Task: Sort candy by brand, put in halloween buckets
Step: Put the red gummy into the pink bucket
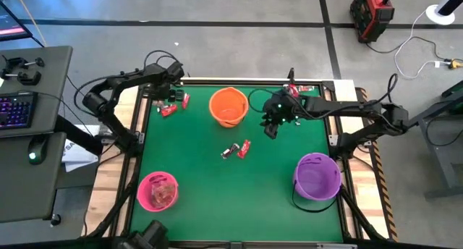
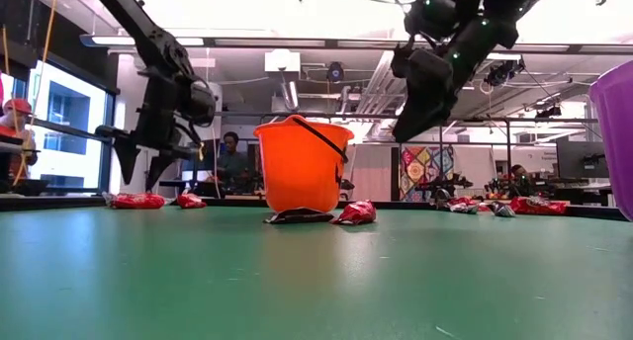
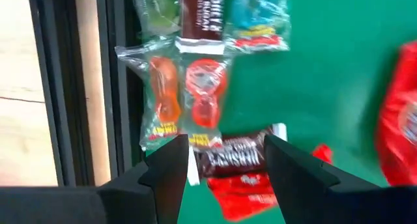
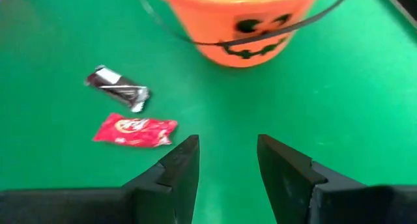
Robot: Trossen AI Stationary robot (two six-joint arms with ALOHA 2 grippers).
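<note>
**Operator:** At the table's far left corner, what is the left gripper (image 3: pixel 221 165) doing?

**Technician:** It hangs over a candy cluster (image 3: pixel 195 87) with fingers spread and nothing between them. Below it lie clear-wrapped gummies, a dark chocolate bar (image 3: pixel 238 157) and red wrappers.

**Operator:** And the right gripper (image 4: pixel 227 162)?

**Technician:** It is raised above the green mat, just beside the orange bucket (image 1: pixel 228 106). Its fingers stand apart and empty.

**Operator:** Where are the remaining task items?

**Technician:** A dark bar (image 4: pixel 118 88) and a red Kit Kat (image 4: pixel 135 130) lie side by side at mid-table. More candy (image 1: pixel 300 90) sits at the far right edge. The pink bucket (image 1: pixel 158 190) stands near left with candy inside; the purple bucket (image 1: pixel 316 176) stands near right.
</note>
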